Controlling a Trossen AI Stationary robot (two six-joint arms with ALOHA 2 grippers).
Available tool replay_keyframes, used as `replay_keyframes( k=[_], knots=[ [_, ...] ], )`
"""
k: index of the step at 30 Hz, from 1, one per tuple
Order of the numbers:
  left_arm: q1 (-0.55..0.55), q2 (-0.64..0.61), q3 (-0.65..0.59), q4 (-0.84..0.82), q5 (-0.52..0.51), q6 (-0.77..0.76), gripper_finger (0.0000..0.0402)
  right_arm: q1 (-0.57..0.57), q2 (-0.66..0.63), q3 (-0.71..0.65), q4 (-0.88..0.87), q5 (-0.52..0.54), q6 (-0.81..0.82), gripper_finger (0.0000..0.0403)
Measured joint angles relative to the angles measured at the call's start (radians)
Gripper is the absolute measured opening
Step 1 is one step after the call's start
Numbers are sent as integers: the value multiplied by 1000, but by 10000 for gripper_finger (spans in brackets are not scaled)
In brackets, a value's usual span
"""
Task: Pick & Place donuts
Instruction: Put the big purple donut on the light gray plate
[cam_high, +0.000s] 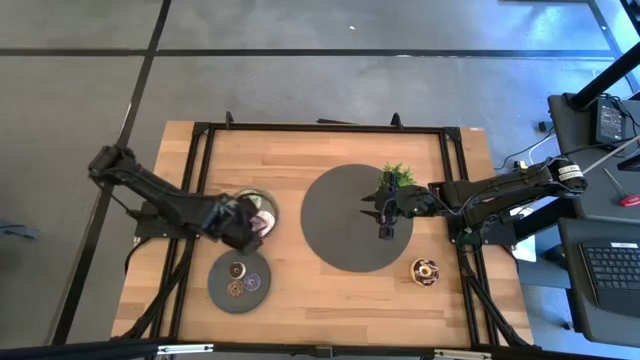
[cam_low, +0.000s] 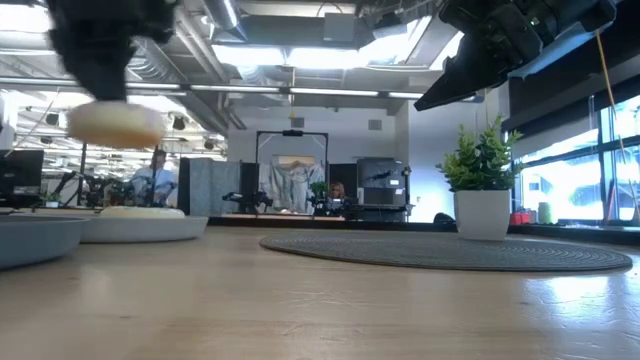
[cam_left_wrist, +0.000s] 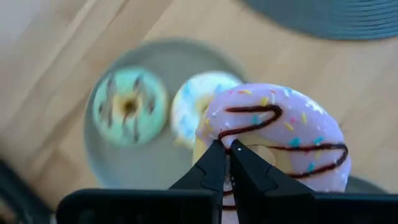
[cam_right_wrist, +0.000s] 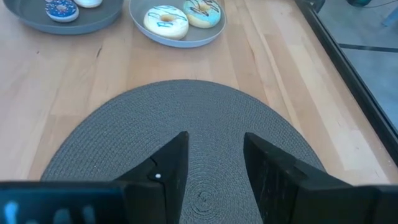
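Observation:
My left gripper (cam_left_wrist: 227, 149) is shut on a pink donut (cam_left_wrist: 280, 124) with sprinkles and chocolate drizzle. It holds the donut above a grey plate (cam_left_wrist: 155, 65) at the table's left (cam_high: 262, 195). A pale-green donut (cam_left_wrist: 129, 106) and a cream donut (cam_left_wrist: 200, 99) lie flat on that plate. Tiny brown and purple donuts (cam_high: 240, 278) lie on a second plate (cam_high: 222, 268) nearer the front edge. A chocolate donut (cam_high: 425, 270) lies on the bare wood at the right. My right gripper (cam_right_wrist: 214, 155) hangs open above the round grey mat (cam_right_wrist: 186, 112), touching nothing. My left gripper pinches the pink donut's ring (cam_left_wrist: 214, 134) at the edge nearest the wrist. The fingers (cam_left_wrist: 208, 171) come from above, pointing down. In the low view the donut (cam_low: 115, 123) hangs about level below the gripper, clear of the plate (cam_low: 140, 228).
A small potted plant (cam_high: 397, 175) stands on the mat's far right edge (cam_low: 480, 180), close to my right gripper (cam_high: 386, 228). The woven mat (cam_high: 340, 235) fills the table's middle. A black frame rims the wooden table. People stand in the room beyond.

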Motion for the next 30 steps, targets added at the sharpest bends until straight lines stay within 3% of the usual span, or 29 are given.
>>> replay_keyframes(
  k=[5,9,20,30],
  knots=[
    [-73,-62,-140,-19,-33,-245,12,0,0,0,1,-2,0,156],
    [-75,-67,-220,-17,-6,-333,12,0,0,0,19,-2,0,156],
    [-8,-66,-317,-9,24,-370,11,0,0,0,23,-2,1,156],
    [17,-53,-321,21,13,-344,12,0,0,0,19,-3,0,156]
  ],
)
